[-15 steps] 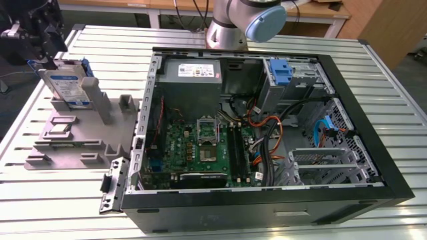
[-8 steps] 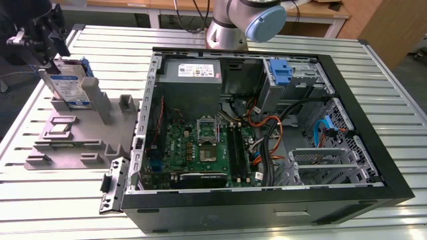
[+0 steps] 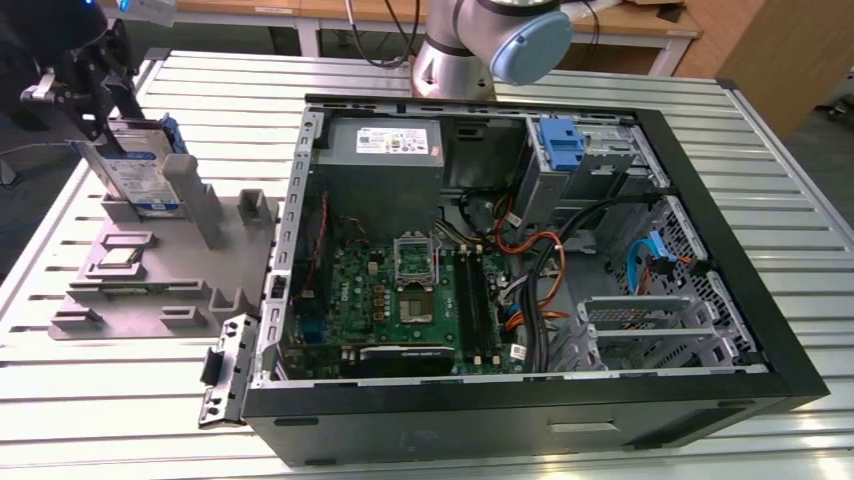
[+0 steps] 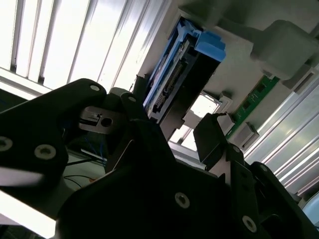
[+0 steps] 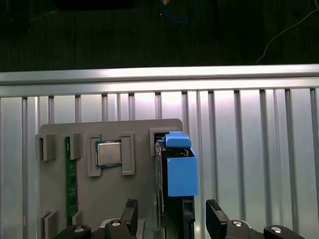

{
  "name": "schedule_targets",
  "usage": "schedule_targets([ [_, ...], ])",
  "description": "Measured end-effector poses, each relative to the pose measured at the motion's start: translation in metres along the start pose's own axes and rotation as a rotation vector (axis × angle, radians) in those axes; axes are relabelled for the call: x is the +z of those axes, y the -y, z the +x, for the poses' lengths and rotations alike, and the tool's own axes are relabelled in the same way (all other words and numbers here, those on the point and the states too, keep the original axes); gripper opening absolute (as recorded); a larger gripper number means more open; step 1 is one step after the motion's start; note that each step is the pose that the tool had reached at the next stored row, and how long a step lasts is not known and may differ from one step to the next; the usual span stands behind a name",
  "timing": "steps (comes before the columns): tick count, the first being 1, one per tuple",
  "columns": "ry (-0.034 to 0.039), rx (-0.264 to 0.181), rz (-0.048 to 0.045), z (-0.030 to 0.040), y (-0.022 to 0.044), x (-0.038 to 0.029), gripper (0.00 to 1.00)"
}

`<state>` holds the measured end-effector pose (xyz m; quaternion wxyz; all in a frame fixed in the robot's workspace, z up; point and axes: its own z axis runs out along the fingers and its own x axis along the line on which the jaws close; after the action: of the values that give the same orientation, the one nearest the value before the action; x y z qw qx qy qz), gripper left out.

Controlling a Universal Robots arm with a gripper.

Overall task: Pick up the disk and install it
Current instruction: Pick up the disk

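The gripper's own dark body blocks much of my second wrist view. The open computer case (image 3: 747, 330) holds a motherboard (image 3: 360, 290) and tangled cables. Beside it, on the exterior view's left, the grey fixture (image 3: 134, 300) holds the disk (image 5: 182, 172) upright in a slot, with a processor chip (image 5: 108, 153) and a green memory stick (image 5: 71, 179). The gripper (image 5: 172, 209) straddles the disk, fingers spread wide with gaps on both sides, gripping nothing.

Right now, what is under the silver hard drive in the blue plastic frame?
The silver hard drive stands on edge in a slot of the flat grey plastic tray, which lies on the ribbed metal table. The slot's walls hide the drive's bottom edge.
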<state>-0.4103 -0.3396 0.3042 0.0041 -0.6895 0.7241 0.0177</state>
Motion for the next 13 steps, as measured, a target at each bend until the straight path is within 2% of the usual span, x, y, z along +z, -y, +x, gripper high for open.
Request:
schedule_targets([
  [5,0.0011,-0.001,0.0212,0.0003,-0.0029,0.0049,0.65],
  [13,0.0010,-0.002,0.0232,-0.0011,-0.0034,0.0058,0.65],
])
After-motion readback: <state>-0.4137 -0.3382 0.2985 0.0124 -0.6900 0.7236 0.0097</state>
